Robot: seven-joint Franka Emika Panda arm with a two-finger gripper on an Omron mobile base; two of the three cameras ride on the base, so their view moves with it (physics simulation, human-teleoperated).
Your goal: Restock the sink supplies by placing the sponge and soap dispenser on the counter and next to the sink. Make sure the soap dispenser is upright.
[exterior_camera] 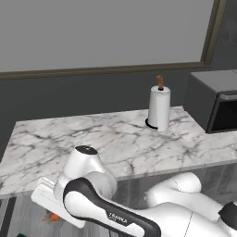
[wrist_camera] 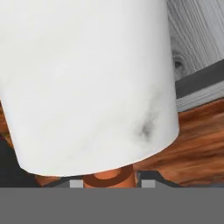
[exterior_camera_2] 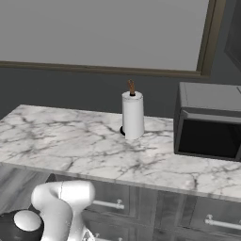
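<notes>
Orange pump and pale grey-white body fill the space just ahead of my claw (wrist_camera: pixel 109 186): the dispenser (wrist_camera: pixel 87 83) sits right against my fingertips (wrist_camera: pixel 76 183), its orange neck between them. My claw looks clamped on that neck, though so little of the fingers shows that I cannot tell for sure. Past the bottle I see brown wood floor and a strip of grey cabinet.

The one bit of writing I can find is small white lettering on the dark band of my arm in the left base view, which seems to read "FRANKA"; it is too small to be certain.

The base views show what my hand camera cannot: the counter (exterior_camera: pixel 92 139) well above my claw, with a paper-towel roll (exterior_camera: pixel 159 109) standing upright at its back, and a dark microwave (exterior_camera_2: pixel 209 122) beside the roll. In the left base view a small orange thing (exterior_camera: pixel 53 217) lies low beside my wrist, below the counter edge.
</notes>
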